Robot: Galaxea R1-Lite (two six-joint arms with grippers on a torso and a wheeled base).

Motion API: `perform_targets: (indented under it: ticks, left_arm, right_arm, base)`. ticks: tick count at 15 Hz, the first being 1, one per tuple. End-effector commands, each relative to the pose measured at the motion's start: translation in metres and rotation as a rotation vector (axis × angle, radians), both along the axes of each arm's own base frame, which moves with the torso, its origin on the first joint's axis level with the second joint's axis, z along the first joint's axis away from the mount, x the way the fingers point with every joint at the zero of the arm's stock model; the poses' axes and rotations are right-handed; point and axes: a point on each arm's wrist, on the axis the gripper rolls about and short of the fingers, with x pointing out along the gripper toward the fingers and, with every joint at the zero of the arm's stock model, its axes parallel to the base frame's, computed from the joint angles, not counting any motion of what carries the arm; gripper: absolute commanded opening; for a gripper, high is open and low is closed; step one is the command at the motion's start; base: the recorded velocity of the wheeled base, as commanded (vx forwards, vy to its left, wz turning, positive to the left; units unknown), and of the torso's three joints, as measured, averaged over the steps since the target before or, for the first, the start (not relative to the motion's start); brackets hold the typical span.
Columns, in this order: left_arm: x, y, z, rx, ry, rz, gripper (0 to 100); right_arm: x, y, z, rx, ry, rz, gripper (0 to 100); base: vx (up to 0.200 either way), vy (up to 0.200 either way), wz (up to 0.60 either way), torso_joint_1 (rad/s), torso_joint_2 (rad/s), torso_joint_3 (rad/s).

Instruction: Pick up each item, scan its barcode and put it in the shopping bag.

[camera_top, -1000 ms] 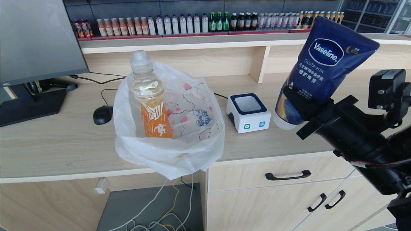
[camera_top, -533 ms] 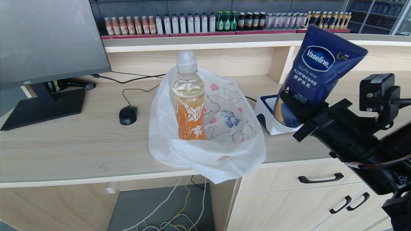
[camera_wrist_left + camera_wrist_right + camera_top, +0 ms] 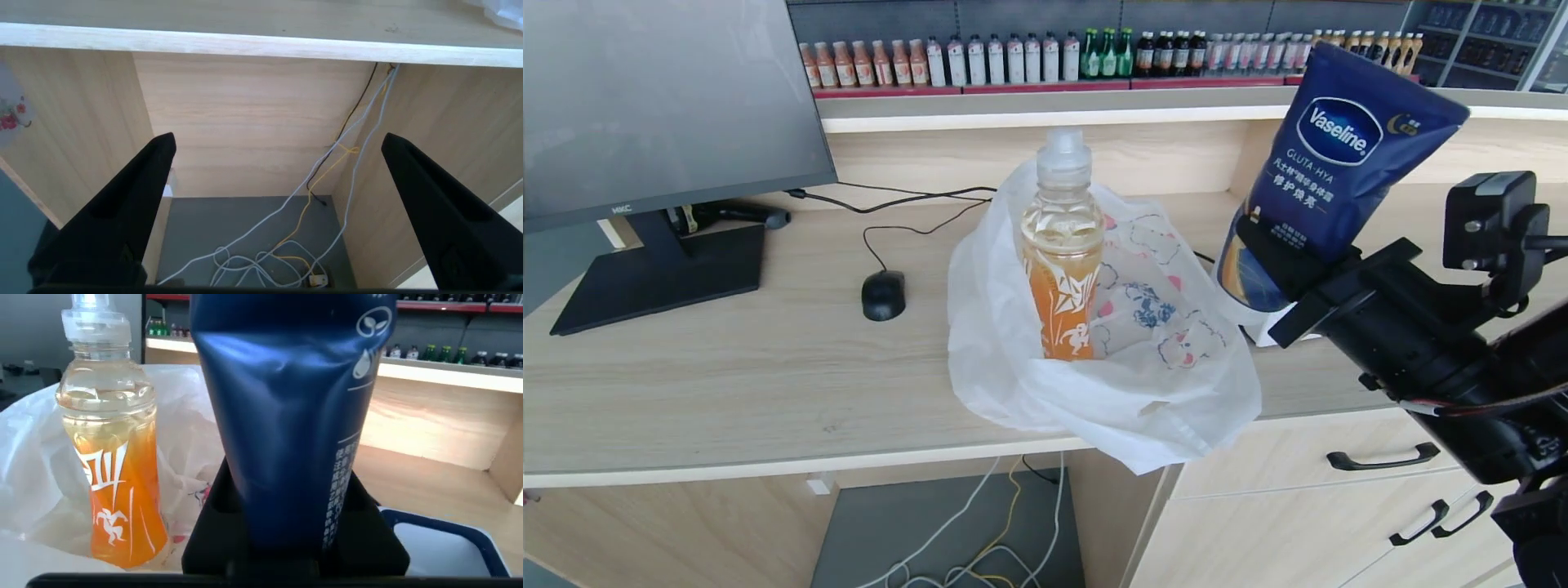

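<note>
A dark blue tube is being pinched near its cap end by the right gripper and held tilted above the right part of the wooden counter, just right of the white shopping bag. An orange drink bottle is standing upright inside the bag. What is probably the scanner is being mostly hidden behind the tube. The left gripper is being held spread wide below the counter's near edge.

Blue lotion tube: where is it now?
Head view, right side: the blue lotion tube is clamped in the right gripper, near the white scanner, just right of the shopping bag.
</note>
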Motion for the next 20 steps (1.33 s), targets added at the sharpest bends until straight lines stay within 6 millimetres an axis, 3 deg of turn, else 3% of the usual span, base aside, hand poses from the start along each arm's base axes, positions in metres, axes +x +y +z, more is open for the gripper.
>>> perform_targets:
  ticks: [1, 11, 15, 20]
  left_arm:
    - [0.000, 0.000, 0.000, 0.000, -0.001, 0.000, 100]
    - [0.000, 0.000, 0.000, 0.000, -0.001, 0.000, 100]
    - [0.000, 0.000, 0.000, 0.000, -0.001, 0.000, 100]
    - [0.000, 0.000, 0.000, 0.000, -0.001, 0.000, 100]
  right_arm:
    - [0.004, 0.002, 0.000, 0.001, -0.003, 0.000, 0]
    - [0.042, 0.027, -0.010, 0.023, 0.022, 0.027, 0]
    - [0.055, 0.035, -0.025, 0.000, 0.059, 0.043, 0]
    - [0.056, 0.043, -0.046, -0.036, 0.124, 0.065, 0]
  base:
    - [0.000, 0.000, 0.00, 0.000, 0.00, 0.000]
    - [0.000, 0.000, 0.00, 0.000, 0.00, 0.000]
    - [0.000, 0.000, 0.00, 0.000, 0.00, 0.000]
    - [0.000, 0.000, 0.00, 0.000, 0.00, 0.000]
